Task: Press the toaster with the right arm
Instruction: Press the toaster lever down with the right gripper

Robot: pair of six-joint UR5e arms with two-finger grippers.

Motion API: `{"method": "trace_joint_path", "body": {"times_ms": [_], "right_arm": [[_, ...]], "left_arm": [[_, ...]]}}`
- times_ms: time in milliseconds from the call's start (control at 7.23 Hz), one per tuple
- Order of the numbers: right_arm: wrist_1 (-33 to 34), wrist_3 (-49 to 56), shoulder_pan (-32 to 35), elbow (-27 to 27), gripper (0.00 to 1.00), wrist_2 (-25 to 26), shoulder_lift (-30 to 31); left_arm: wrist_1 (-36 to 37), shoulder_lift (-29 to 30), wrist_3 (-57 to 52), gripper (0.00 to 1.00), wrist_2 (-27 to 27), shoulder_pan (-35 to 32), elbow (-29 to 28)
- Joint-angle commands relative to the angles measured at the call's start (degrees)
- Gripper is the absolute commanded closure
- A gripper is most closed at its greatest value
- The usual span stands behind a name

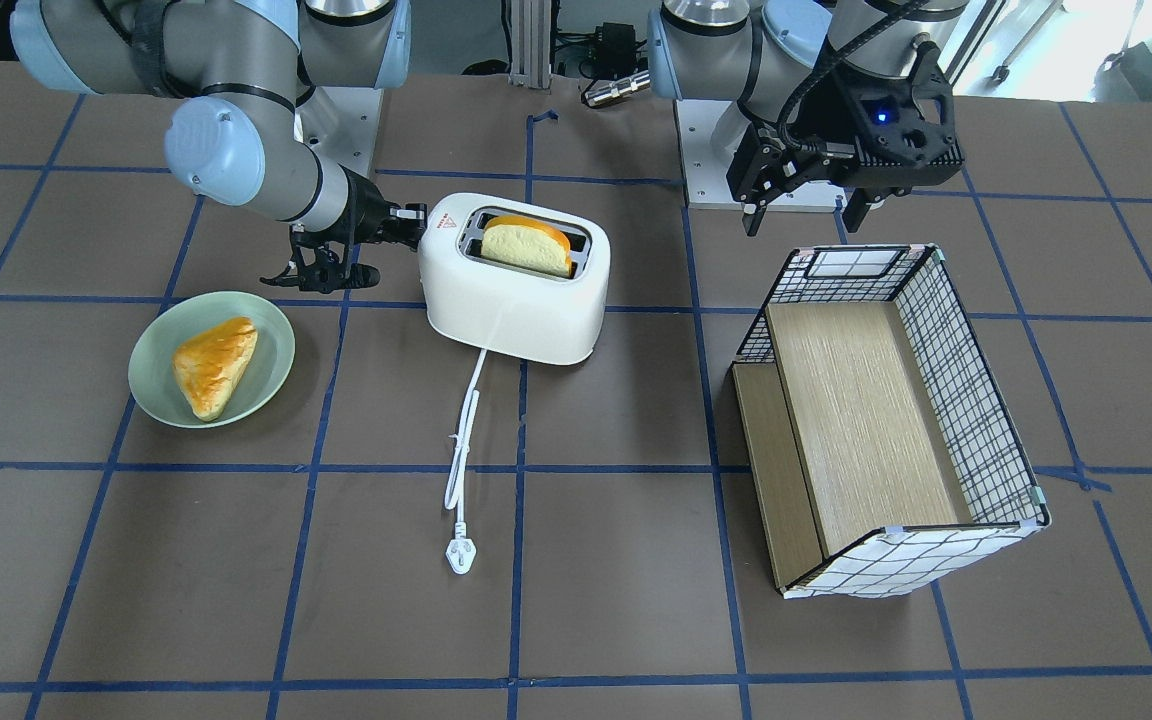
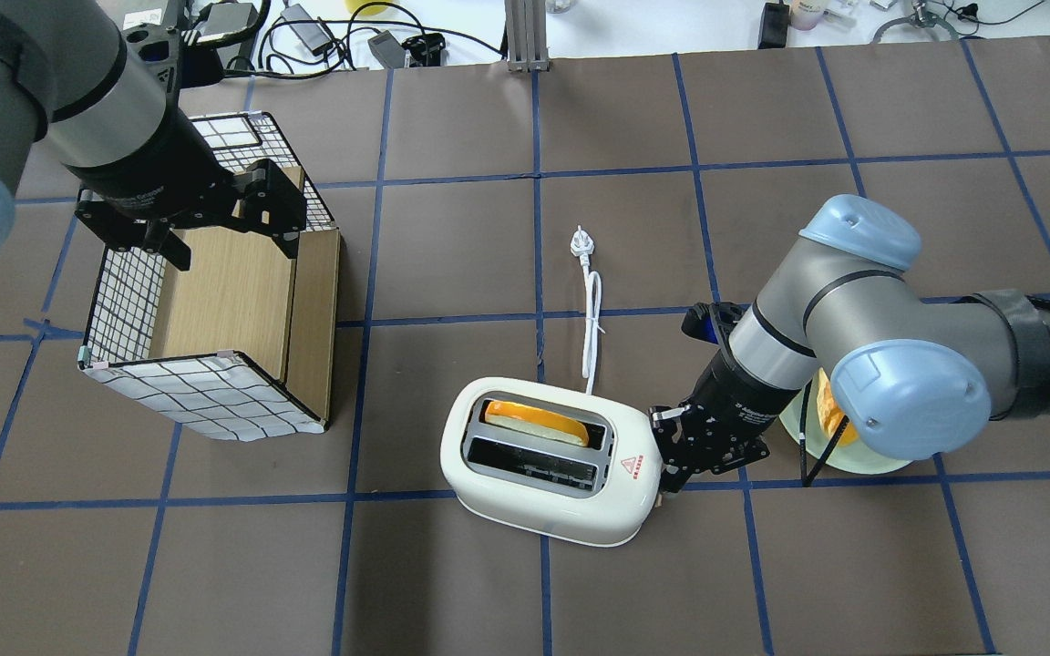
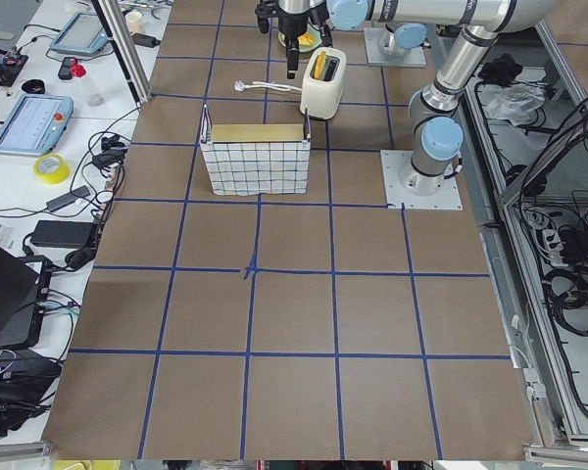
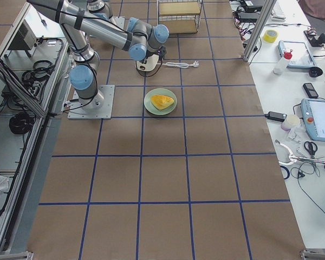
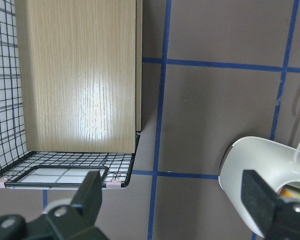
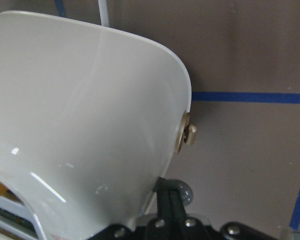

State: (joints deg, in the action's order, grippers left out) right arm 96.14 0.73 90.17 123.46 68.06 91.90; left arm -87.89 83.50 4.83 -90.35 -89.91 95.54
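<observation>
Here the white rounded plastic toaster (image 1: pixel 511 300) stands just left of centre on the brown desk (image 1: pixel 636 600) in the front-facing view. A yellow-crusted bread slice (image 1: pixel 526 245) sits upright in one slot, and the toaster's white cord and plug (image 1: pixel 461 555) trail toward the bottom of the frame. The right arm's black hand (image 2: pixel 669 483) sits right at the toaster's end, lower centre-right in the overhead view. Its fingers seem pressed together, though the wrist view shows them poorly. A small beige knob (image 6: pixel 188 136) juts from that end. The left arm's black hand (image 1: pixel 804 212) hangs at upper right with its fingers apart, by a wire-grid basket with wooden boards (image 1: pixel 976 400). A pale green plate (image 1: pixel 266 345) at left holds a bread wedge (image 1: pixel 216 365).
</observation>
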Motion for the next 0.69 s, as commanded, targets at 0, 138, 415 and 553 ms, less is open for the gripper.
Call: {"method": "trace_joint_path", "body": {"times_ms": [0,138,415,553], "right_arm": [[1.76,0.06,0.01,0.12,1.00,-0.03,-2.41],[2.03,0.06,0.01,0.20,1.00,-0.03,-2.60],[2.04,-0.02,0.01,0.21,1.00,-0.03,-2.78],[1.95,-0.37,0.01,0.12,1.00,0.06,-2.78]], "left_arm": [[0.00,0.00,0.00,0.00,0.00,0.00,0.00],[0.00,0.00,0.00,0.00,0.00,0.00,0.00],[0.00,0.00,0.00,0.00,0.00,0.00,0.00],[0.09,0.00,0.00,0.00,0.00,0.00,0.00]]}}
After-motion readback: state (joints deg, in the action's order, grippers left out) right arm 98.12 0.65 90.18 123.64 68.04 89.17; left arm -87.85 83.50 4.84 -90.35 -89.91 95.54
